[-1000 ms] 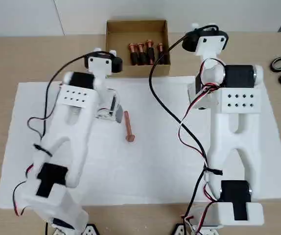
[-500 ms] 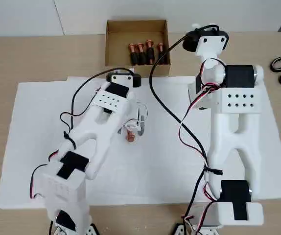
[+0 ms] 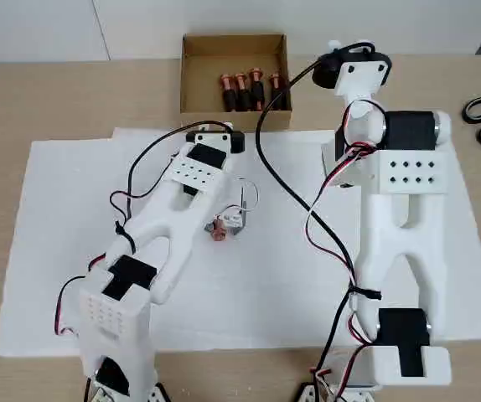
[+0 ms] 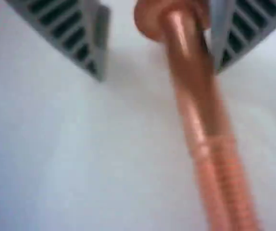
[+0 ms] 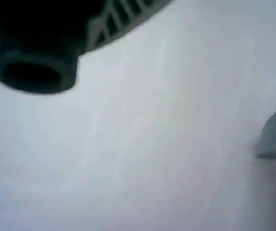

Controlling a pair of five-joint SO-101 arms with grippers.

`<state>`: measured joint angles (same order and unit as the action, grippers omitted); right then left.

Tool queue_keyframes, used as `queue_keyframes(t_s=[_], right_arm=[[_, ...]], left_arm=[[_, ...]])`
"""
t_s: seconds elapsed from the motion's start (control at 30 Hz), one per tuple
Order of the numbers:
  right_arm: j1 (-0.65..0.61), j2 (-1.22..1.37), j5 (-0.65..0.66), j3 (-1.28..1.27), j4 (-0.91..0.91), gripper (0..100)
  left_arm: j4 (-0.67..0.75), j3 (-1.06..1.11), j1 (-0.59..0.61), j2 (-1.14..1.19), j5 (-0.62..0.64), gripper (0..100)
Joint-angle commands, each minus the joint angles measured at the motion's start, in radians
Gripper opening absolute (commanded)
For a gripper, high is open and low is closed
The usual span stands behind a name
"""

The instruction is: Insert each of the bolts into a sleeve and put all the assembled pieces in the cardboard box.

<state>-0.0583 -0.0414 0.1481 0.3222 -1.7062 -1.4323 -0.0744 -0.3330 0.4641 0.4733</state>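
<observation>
Fingers (image 4: 66, 33) of the left gripper (image 4: 158, 70) are spread, one on each side of the bolt (image 4: 195, 125), not pinching it. The bolt head sits close against one finger, with a clear gap to the other. Bolt lies flat on the white sheet (image 3: 73, 218), mid-table, well short of the cardboard box (image 3: 188, 79).

Judgement on handling: metal, stiff, small, fairly light. It is round and smooth, so it is likely to roll or twist as the jaws close. Best hold looks like the plain shank just under the head, taken squarely across, leaving the threaded end free to enter a sleeve.

Looks: copper colour, wide rounded head, smooth upper shank, fine thread on the far part.

Black sleeve (image 5: 32, 62), an open-ended tube, shows in the right wrist view over the white sheet. Four assembled pieces (image 3: 249, 90), copper heads in black sleeves, already lie side by side in the box.
</observation>
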Motion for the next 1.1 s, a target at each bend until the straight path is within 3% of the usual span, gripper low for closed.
queue_keyframes(t_s=[0.0,0.33,0.57,0.8,1.07], right_arm=[[0.007,-0.053,0.006,0.015,-0.012,0.4],[0.007,-0.058,0.008,-0.017,-0.004,0.4],[0.007,-0.059,0.008,-0.018,-0.004,0.4],[0.007,-0.059,0.008,-0.018,-0.004,0.4],[0.007,-0.059,0.006,-0.018,-0.002,0.4]], left_arm=[[0.006,-0.016,0.002,0.000,0.008,11],[0.000,-0.016,-0.028,-0.008,0.002,1],[-0.002,-0.025,-0.054,-0.012,0.002,1],[-0.129,-0.147,0.008,-0.137,-0.006,1],[-0.186,-0.159,0.130,-0.288,-0.310,1]])
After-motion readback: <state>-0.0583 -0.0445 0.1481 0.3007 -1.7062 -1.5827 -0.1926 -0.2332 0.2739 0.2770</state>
